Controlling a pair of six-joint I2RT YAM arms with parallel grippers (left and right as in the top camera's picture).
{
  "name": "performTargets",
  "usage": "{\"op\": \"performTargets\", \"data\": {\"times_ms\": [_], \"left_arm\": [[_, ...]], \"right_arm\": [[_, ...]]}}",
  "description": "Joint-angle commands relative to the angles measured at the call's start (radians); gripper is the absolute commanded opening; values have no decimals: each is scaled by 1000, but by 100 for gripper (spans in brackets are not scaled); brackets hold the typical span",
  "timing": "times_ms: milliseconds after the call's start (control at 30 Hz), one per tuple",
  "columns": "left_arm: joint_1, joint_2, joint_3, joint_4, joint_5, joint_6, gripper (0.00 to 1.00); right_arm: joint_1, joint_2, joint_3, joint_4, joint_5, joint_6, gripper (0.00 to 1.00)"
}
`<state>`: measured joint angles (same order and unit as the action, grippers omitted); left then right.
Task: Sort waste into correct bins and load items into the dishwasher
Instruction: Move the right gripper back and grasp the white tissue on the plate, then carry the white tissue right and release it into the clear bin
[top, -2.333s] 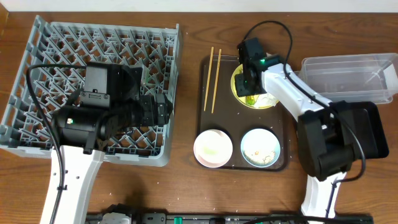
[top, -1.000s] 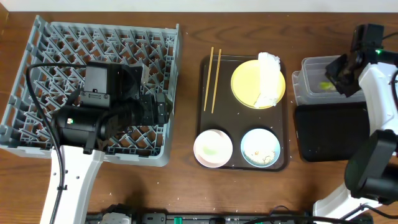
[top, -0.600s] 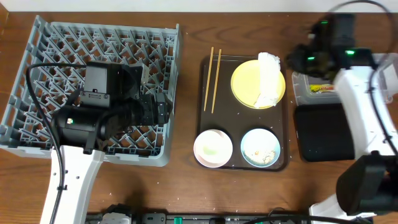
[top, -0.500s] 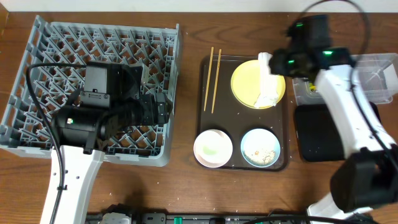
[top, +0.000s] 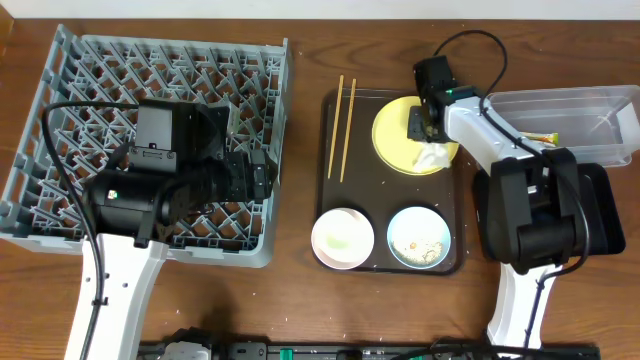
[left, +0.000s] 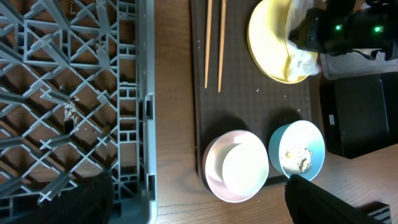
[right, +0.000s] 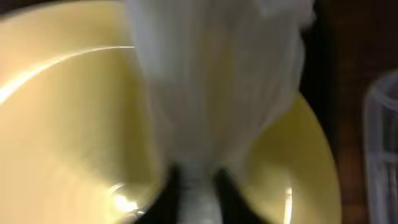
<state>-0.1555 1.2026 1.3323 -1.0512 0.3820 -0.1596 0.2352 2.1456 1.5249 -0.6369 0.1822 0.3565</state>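
The crumpled napkin (top: 432, 156) lies on the yellow plate (top: 392, 135), pinched in the right pincer (right: 197, 182); light, soft and tearable, best held by a bunched fold; the left pincer (left: 202, 196) gapes empty

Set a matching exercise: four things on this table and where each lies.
Things:
1 crumpled white paper napkin
2 small green wrapper
3 two thin wooden chopsticks
4 whitish rice-like food scraps

Places:
a in the small light blue bowl
b on the round yellow plate
c in the clear plastic rectangular tub
d directly on the dark brown serving tray

Pairs: 1-b, 2-c, 3-d, 4-a.
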Motion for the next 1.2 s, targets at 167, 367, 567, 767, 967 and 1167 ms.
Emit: {"op": "performTargets", "data": {"times_ms": [167, 367, 567, 767, 967, 1167], "left_arm": [[-3, -3, 23, -3, -10, 10, 89], [-3, -3, 23, -3, -10, 10, 89], [-3, -3, 23, -3, -10, 10, 89], [-3, -3, 23, -3, -10, 10, 89], [-3, -3, 23, -7, -10, 10, 89], [-3, -3, 23, -7, -10, 9, 89]], "right_arm": [[-21, -111, 14, -45, -139, 60, 1], [-140, -319, 15, -101, -151, 206, 1], [-328, -366, 14, -175, -104, 393, 1], [-446, -309, 12, -177, -186, 385, 1], [-404, -334, 12, -54, -792, -190, 36], [-240, -326, 9, -190, -491, -218, 44]]}}
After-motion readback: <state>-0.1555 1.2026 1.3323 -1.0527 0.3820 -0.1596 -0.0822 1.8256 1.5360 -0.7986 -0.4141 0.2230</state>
